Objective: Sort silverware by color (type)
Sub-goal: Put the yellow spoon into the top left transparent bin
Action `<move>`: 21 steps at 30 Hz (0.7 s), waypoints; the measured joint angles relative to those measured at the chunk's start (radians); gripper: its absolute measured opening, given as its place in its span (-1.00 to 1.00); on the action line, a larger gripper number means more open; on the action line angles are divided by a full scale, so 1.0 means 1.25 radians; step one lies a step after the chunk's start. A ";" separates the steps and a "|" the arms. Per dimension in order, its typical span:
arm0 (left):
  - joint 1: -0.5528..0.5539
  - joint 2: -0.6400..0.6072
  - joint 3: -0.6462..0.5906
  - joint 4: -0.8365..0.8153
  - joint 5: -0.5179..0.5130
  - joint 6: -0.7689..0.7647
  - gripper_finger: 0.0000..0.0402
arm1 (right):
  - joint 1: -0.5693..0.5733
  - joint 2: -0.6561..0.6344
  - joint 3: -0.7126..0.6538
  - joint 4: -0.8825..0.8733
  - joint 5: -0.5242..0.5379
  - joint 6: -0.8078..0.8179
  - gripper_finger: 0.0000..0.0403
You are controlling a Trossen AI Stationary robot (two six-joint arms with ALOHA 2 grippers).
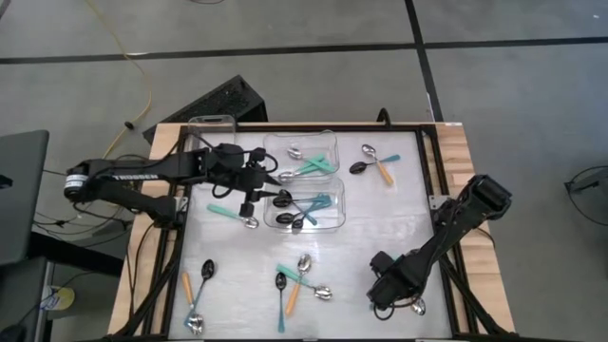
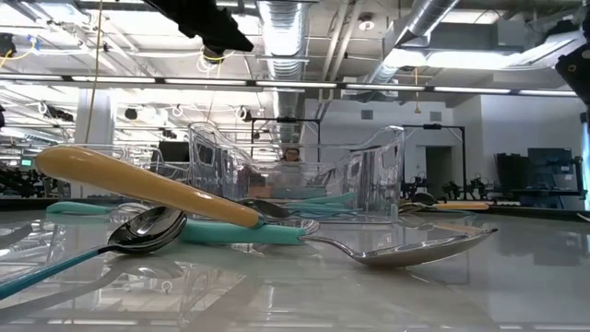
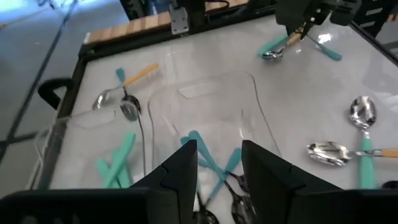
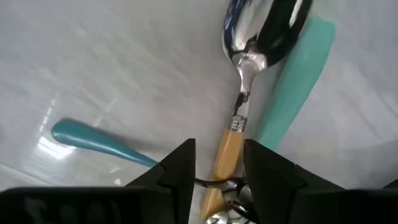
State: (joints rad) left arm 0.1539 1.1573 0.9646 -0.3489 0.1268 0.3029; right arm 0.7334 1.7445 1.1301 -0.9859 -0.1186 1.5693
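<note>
Spoons with teal or orange handles lie scattered on the white table. My left gripper (image 1: 274, 193) (image 3: 217, 168) hovers open over the near clear tub (image 1: 331, 220) (image 3: 255, 112), which holds black-bowled teal spoons (image 1: 302, 215). The far tub (image 1: 328, 144) holds silver-bowled teal spoons (image 1: 309, 165). My right gripper (image 1: 404, 302) (image 4: 217, 174) is low at the table's near right, open. Its fingers stand on either side of the orange handle (image 4: 225, 155) of a silver spoon (image 4: 261, 25), which lies across a teal handle (image 4: 297, 81).
A third clear tub (image 1: 211, 123) stands at the far left corner. Loose spoons (image 1: 233, 214) lie at the far right (image 1: 375, 164), left of the tubs, near left (image 1: 198, 290) and near middle (image 1: 299, 275). A dark frame (image 1: 432, 171) rims the table.
</note>
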 joint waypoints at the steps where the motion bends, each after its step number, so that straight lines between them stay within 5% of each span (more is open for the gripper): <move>1: 0.000 0.002 0.000 0.005 0.000 0.008 -0.45 | 0.000 0.000 0.000 0.000 0.003 -0.004 -0.22; 21: 0.000 0.007 0.000 0.013 -0.001 0.029 -0.45 | -0.023 0.056 -0.063 0.105 0.029 -0.058 -0.34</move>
State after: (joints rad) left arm 0.1539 1.1656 0.9646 -0.3328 0.1257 0.3393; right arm 0.7041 1.8149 1.0515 -0.8541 -0.0828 1.4968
